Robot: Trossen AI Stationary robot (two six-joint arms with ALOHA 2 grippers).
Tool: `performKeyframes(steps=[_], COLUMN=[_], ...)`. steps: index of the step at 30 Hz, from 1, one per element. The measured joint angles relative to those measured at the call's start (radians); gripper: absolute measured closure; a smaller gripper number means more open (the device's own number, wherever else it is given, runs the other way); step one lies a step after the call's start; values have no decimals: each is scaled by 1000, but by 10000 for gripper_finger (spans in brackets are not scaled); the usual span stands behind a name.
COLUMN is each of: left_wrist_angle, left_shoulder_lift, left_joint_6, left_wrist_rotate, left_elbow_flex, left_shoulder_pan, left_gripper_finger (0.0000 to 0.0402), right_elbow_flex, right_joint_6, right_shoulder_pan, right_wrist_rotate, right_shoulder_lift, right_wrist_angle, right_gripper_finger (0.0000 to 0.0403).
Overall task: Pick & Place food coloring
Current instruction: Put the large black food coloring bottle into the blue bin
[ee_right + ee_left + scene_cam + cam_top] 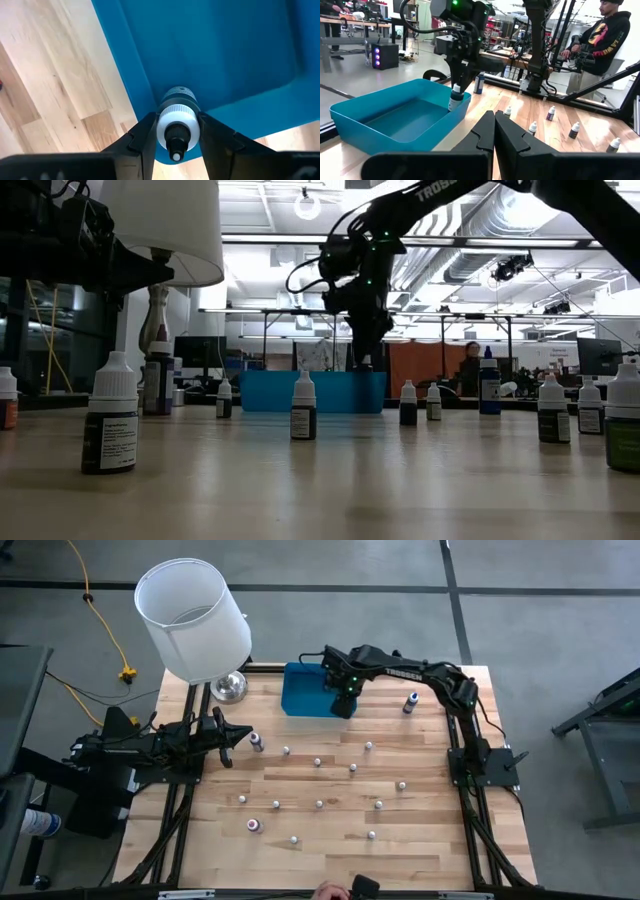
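Hanging above the blue tray (395,120) rim, bottle (178,125) clamped between right gripper (176,131) fingers.

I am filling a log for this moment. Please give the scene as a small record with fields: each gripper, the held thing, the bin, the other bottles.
right gripper: shut on a white-capped bottle, above the rim of the blue bin
left gripper: shut, holds nothing, waits at the table's left side
blue bin: at the far middle of the wooden table, nothing visible inside
other bottles: many stand upright, scattered over the table
lamp: far left corner
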Motion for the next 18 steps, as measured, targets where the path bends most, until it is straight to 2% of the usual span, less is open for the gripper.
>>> performKeyframes(steps=[10, 18], left_wrist_angle=[0, 0], left_shoulder_lift=[0, 0], left_joint_6=[0, 0], left_wrist_rotate=[0, 0], left_elbow_flex=[0, 0], left_shoulder_pan=[0, 0], left_gripper_finger=[401, 401], right_elbow_flex=[-8, -10], right_joint_6=[1, -3], right_shoulder_pan=[-10, -15], right_wrist_rotate=[-10, -7], right_shoulder_lift=[-1, 0], right_wrist_angle=[15, 21], right_gripper_finger=[282, 239])
